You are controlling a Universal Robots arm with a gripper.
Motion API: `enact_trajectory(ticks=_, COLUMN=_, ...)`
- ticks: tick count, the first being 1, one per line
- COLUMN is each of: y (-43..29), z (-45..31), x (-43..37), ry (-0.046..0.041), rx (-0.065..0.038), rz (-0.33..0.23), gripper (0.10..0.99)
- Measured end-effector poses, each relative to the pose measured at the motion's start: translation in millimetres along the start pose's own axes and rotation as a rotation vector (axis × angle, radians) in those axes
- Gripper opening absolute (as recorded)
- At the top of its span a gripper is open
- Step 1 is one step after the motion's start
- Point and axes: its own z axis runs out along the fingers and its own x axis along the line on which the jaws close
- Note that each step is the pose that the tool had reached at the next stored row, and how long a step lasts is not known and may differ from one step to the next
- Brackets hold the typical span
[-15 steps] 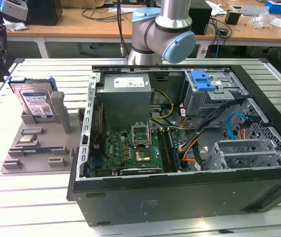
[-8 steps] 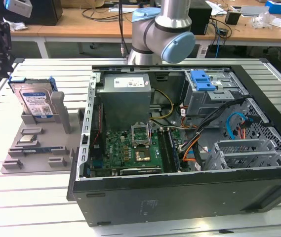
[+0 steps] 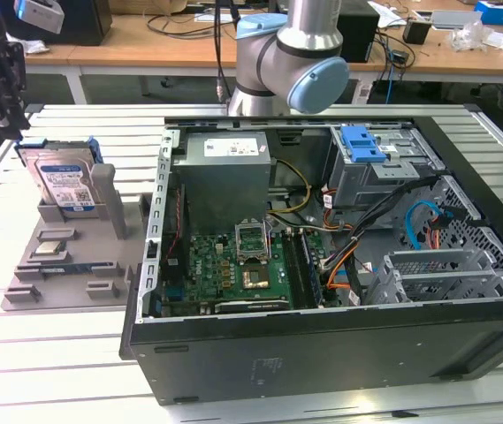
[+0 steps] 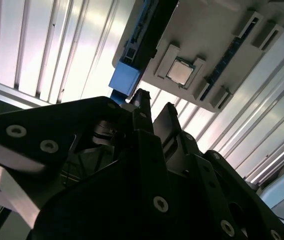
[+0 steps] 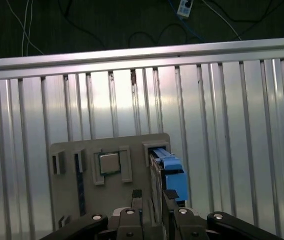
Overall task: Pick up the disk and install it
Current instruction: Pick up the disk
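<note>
Disk [image 3: 61, 181] upright in grey holder [image 3: 67, 279], claw [image 5: 153, 193] just above its top edge, narrowly open, empty.

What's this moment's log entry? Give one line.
phase: pre-grasp | gripper: above disk, jaws open, holding nothing | disk: upright in grey holder, not installed

pincer [image 5: 153, 194] above upright disk [image 5: 174, 175]
</note>
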Motion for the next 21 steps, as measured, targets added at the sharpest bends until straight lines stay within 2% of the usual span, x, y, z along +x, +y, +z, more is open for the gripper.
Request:
enact_trajectory(ticks=3, y=-0.2, z=5.3, x=-2.1, ry=0.0023, rx=0.0, rz=-0.004, gripper=0.302)
enact_trajectory(ticks=8, y=-0.2, z=12.3, x=-14.6, ry=0.0059, rx=0.0, rz=-0.03, gripper=0.302)
enact_trajectory(ticks=12, y=-3.4, z=16.1, x=-17.8, ry=0.0122, rx=0.0, rz=-0.057, gripper=0.302)
enact_trajectory(ticks=19, y=-5.2, z=17.1, x=-18.8, ry=0.0128, rx=0.0, rz=-0.057, gripper=0.302)
enact_trajectory(ticks=20, y=-5.2, z=17.1, x=-18.8, ry=0.0128, rx=0.0, rz=-0.058, gripper=0.314)
enact_trajectory(ticks=21, y=-5.3, z=17.2, x=-18.8, ry=0.0128, rx=0.0, rz=-0.057, gripper=0.373)
